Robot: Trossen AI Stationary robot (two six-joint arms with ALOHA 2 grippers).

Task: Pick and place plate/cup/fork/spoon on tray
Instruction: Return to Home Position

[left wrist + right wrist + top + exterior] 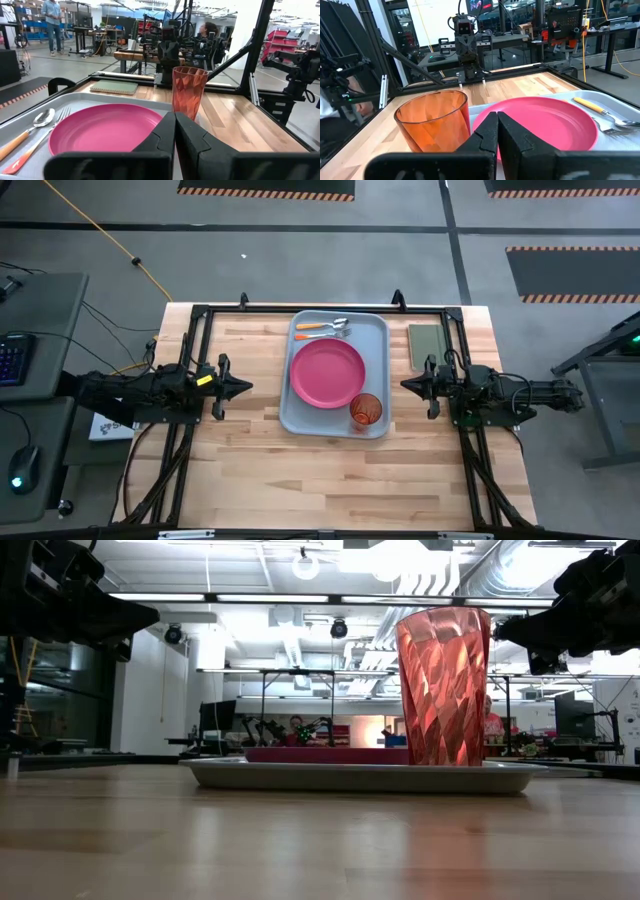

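Note:
The grey-blue tray [375, 330] lies at the table's middle. On it rest the pink plate [327, 373], the red-orange cup [366, 411] upright at its near right corner, and the fork [322, 334] and spoon [320, 325] along its far edge. My left gripper [247, 387] hovers shut left of the tray, pointing level at it. My right gripper [405, 385] hovers shut right of the tray, facing it. Both hold nothing. The wrist views show the plate [102, 127] [545, 122] and the cup [189, 95] [435, 122] beyond the shut fingers.
A small dark green pad [425, 346] lies right of the tray at the far right. Black frame rails [190, 360] run along the table's left, right and far sides. Bare wood [330, 480] spreads in front of the tray.

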